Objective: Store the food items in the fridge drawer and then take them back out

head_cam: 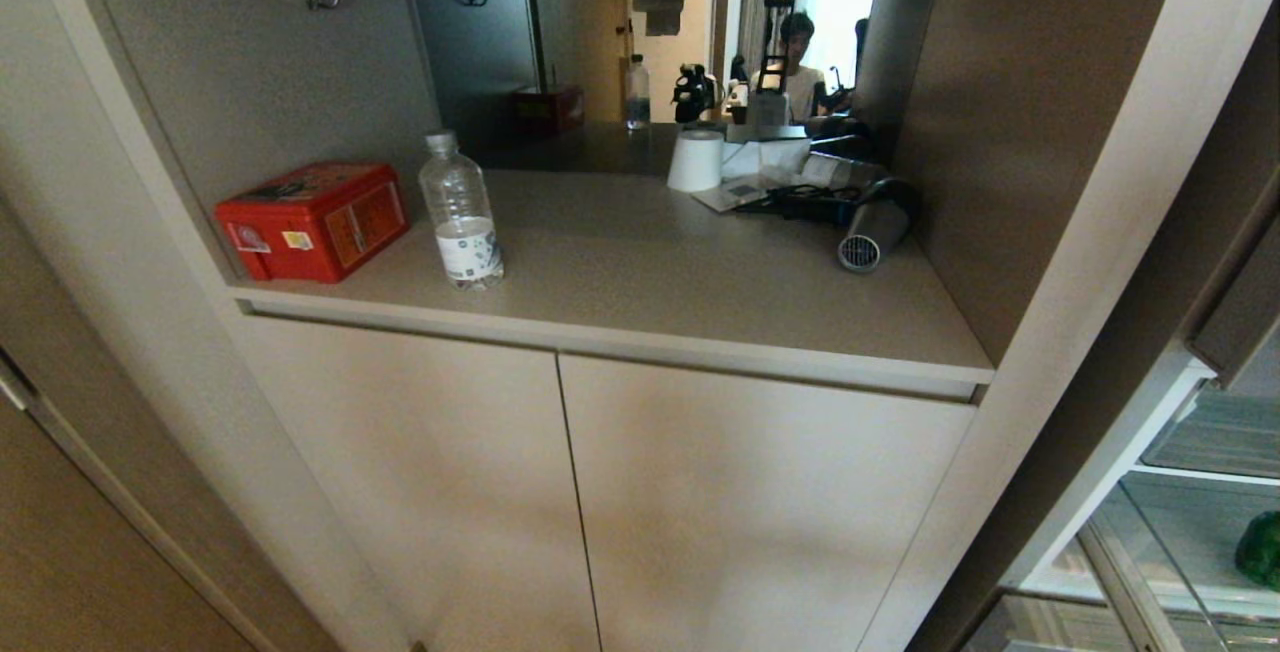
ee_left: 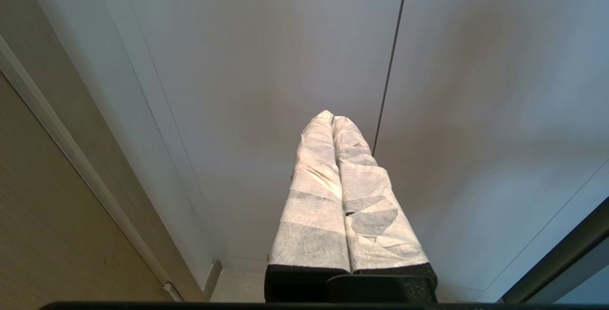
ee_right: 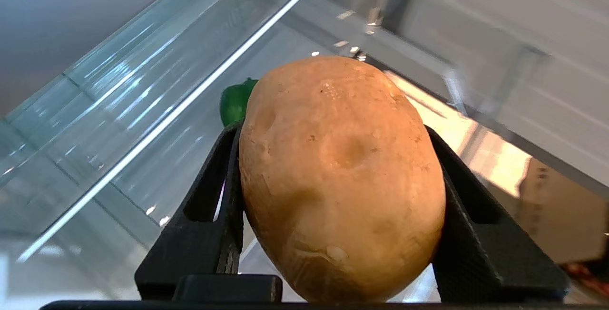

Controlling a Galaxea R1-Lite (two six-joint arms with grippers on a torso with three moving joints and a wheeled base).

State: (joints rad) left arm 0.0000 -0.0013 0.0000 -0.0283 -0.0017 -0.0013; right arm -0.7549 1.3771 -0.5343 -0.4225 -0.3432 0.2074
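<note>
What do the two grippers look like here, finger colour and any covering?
The left gripper has long fingers wrapped in white fabric-like tape, with black foam at the base. The right gripper has bare black plastic fingers, angular with a cut-out slot. No cables or markings are visible.

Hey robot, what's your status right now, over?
Right gripper shut on potato, over the fridge drawer. Green pepper inside drawer. Left gripper shut, parked by cabinet doors. Nothing blocking.

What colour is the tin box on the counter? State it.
Red tin box, with orange panels; head view.
</note>
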